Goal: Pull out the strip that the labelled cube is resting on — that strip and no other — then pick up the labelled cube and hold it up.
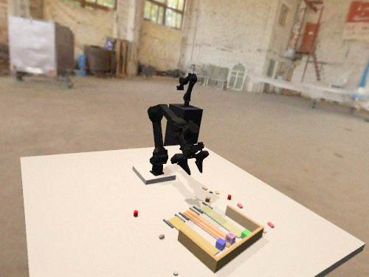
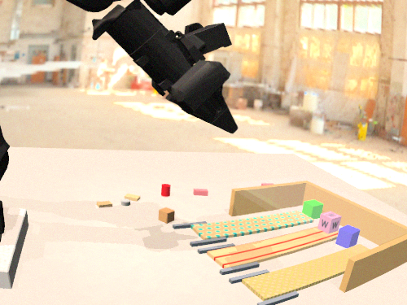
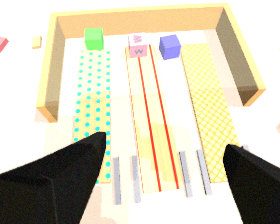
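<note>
A pink cube point(image 1: 230, 238) point(image 2: 329, 222) point(image 3: 138, 45) marked with the letter W rests on the far end of the middle strip point(image 1: 207, 223) point(image 2: 269, 251) point(image 3: 148, 120), which is orange-tan with red lines. A green cube point(image 1: 246, 234) point(image 2: 312, 209) point(image 3: 94, 39) is at the far end of the teal-dotted strip point(image 2: 252, 224) point(image 3: 93, 115). A blue cube point(image 1: 221, 244) point(image 2: 347, 236) point(image 3: 170, 47) is between the middle strip and the yellow patterned strip point(image 2: 301, 276) point(image 3: 209, 105). My gripper point(image 1: 196, 173) point(image 3: 165, 146) is open and empty, high above the table, short of the strips' near ends.
A wooden three-sided wall point(image 1: 199, 245) point(image 2: 264, 199) point(image 3: 140, 22) surrounds the far ends of the strips. Grey rails point(image 2: 239, 268) point(image 3: 185, 174) flank their near ends. A brown cube point(image 1: 208, 199) point(image 2: 166, 215), a red cylinder point(image 2: 165, 189) and several small blocks lie beyond the dotted strip's side.
</note>
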{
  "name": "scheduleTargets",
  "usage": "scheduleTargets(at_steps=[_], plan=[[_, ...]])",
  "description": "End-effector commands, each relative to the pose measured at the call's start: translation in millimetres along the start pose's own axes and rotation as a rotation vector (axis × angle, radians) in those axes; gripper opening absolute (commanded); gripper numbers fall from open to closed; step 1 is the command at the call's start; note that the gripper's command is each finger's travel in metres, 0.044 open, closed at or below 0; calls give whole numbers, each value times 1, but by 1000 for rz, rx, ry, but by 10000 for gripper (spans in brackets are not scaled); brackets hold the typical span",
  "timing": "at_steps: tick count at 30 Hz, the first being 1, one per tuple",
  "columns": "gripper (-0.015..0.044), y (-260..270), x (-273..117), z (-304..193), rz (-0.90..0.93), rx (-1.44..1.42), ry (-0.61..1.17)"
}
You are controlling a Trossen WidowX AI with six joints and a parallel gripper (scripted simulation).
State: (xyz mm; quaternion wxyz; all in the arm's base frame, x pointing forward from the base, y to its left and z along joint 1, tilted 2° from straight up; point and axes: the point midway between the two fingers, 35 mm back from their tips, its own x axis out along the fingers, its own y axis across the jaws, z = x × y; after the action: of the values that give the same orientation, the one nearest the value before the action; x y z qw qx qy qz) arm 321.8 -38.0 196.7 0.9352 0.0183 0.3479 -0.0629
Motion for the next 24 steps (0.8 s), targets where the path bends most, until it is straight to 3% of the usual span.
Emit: scheduleTargets(at_steps=[1,9,16,24], plan=[[216,-5,23,-4,-11,-48,161],[6,-14,73,-21,16,-150,533],[0,-16,110,-40,72,-213,803],[0,-14,116,-43,76,-216,818]])
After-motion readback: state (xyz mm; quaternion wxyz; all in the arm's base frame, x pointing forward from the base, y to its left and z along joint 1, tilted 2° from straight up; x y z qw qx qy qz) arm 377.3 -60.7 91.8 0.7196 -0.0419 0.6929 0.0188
